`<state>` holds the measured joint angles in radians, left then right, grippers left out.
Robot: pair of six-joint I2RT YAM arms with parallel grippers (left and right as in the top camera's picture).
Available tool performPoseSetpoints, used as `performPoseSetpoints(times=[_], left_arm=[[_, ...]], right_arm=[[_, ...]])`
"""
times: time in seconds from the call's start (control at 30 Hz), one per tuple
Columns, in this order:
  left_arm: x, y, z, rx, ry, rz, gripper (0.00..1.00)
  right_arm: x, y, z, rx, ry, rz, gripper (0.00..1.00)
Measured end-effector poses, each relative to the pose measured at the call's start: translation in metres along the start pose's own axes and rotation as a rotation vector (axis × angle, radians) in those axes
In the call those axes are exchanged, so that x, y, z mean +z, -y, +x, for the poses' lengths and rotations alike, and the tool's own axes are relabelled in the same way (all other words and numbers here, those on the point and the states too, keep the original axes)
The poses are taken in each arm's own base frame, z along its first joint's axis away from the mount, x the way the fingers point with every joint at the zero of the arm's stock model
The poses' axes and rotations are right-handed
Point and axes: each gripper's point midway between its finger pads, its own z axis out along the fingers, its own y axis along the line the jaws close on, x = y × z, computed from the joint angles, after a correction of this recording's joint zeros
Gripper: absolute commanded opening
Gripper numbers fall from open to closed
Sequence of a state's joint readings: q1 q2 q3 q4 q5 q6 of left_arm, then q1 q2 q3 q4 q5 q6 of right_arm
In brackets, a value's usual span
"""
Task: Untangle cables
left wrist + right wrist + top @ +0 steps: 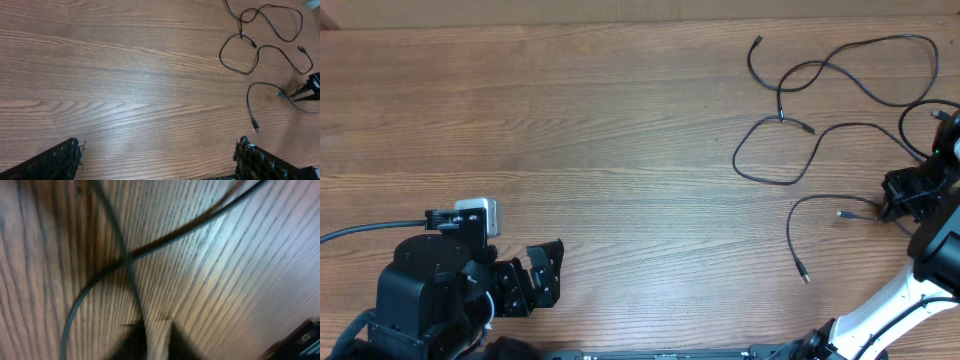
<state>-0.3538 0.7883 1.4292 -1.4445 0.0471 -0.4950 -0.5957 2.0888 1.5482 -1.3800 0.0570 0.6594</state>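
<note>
table [570, 130]: wood grain, smooth, faint sheen | cables [781, 117]: matt black, smooth

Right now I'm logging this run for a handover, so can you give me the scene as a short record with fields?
surface: wooden table
cables: thin, black, spread over the right side of the table, loops crossing one another
left gripper: near left corner, open, holding nothing, far from the cables
right gripper: at the right edge, low among the cables; nearly shut
right wrist view: blurred, two strands crossing close up
task state: not yet untangled
</note>
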Motion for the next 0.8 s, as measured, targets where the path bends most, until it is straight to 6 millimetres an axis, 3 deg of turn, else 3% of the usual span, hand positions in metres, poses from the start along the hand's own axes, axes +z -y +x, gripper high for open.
performPoseSetpoints(times=[0.03, 0.07, 0.1, 0.57, 0.67, 0.8], left_arm=[[0.0, 0.0, 0.0, 0.0, 0.0, 0.0, 0.99], [0.0, 0.0, 0.0, 0.0, 0.0, 0.0, 0.99], [0.0, 0.0, 0.0, 0.0, 0.0, 0.0, 0.99], [0.0, 0.0, 0.0, 0.0, 0.0, 0.0, 1.0], [0.0, 0.0, 0.0, 0.0, 0.0, 0.0, 1.0], [0.0, 0.0, 0.0, 0.0, 0.0, 0.0, 1.0]], right_arm=[[0.0, 0.0, 0.0, 0.0, 0.0, 0.0, 0.88], [0.0, 0.0, 0.0, -0.001, 0.0, -0.001, 0.97], [0.0, 0.0, 0.0, -0.005, 0.0, -0.001, 0.99], [-0.004, -0.001, 0.005, -0.008, -0.021, -0.026, 0.99], [-0.018, -0.001, 0.006, -0.004, 0.005, -0.064, 0.99], [-0.054, 0.002, 0.013, -0.01, 0.076, -0.156, 1.0]])
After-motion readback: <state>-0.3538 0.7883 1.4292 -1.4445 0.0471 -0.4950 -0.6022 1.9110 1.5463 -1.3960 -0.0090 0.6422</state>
